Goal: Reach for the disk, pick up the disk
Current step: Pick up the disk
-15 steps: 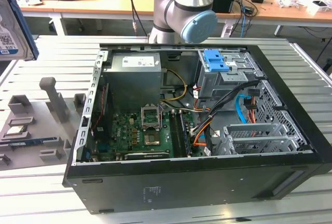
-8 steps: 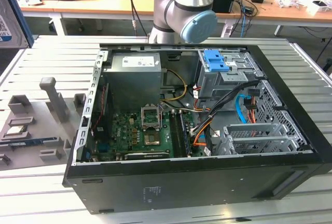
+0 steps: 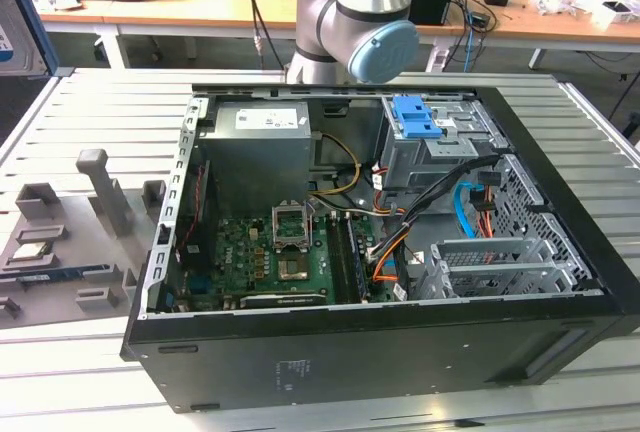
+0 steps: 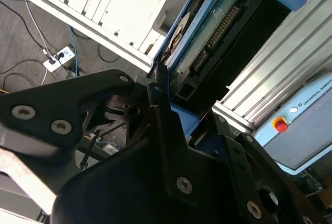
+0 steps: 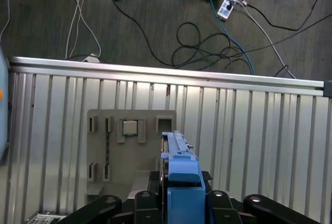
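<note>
The disk (image 5: 179,180) is standing on edge right in the gripper (image 4: 182,111). Judging from both wrist views, the jaws look clamped onto it from either side, down at its near end, so the grab itself looks done. The second wrist view gives you its circuit-board face and connector row. In the first wrist view you're looking straight along its blue frame (image 5: 174,140).

Well below the disk sits the grey fixture plate (image 5: 129,141), and in the first wrist view the disk lines up with that plate's edge, next to its slots. The far end is clear of the plate, not touching it. The plate lies on the slatted table (image 5: 249,130), and beyond the table edge from the plate there's a mess of cables (image 5: 207,37) on the floor.

What I'd worry about is that you've got it by one end only, so most of the drive sticks out past the grip. A quick swing could make it pivot or slide out, especially if the contact is on plastic frame rather than metal. And if that far end gets down to the plate, going sideways could hook it on the plate's raised blocks and twist it loose.
</note>
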Controlling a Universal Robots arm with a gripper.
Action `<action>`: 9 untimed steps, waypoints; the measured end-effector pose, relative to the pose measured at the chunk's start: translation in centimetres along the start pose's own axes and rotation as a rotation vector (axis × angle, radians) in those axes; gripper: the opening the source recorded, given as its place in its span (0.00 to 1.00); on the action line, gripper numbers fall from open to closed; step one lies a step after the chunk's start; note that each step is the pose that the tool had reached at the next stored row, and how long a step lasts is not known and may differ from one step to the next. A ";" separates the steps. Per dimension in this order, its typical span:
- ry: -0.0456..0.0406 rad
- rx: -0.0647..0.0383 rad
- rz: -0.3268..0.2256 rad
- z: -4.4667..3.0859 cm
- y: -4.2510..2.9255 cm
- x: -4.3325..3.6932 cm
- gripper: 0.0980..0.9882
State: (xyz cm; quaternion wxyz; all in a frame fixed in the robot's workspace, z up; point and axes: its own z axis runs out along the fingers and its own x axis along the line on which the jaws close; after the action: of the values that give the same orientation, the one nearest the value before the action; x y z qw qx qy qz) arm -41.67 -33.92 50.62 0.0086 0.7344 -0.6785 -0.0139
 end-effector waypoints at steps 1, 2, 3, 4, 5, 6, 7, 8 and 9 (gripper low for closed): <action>0.0000 0.000 0.000 -0.01 0.00 0.00 0.30; 0.0001 0.000 0.000 -0.02 0.00 0.00 0.30; 0.0000 0.000 0.000 -0.02 0.00 0.00 0.30; 0.0000 0.000 0.000 -0.02 0.00 0.00 0.30; 0.0000 0.000 0.000 -0.02 0.00 0.00 0.30; 0.0004 0.000 0.000 -0.03 -0.22 0.01 0.30; 0.0007 0.000 0.000 -0.04 -0.48 0.04 0.30; 0.0008 0.000 0.000 -0.05 -0.69 0.06 0.30; 0.0010 0.000 0.000 -0.06 -1.14 0.09 0.30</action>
State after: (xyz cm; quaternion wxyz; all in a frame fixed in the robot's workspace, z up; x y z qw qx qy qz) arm -40.52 -33.92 50.65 0.0090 0.7344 -0.6786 -0.0136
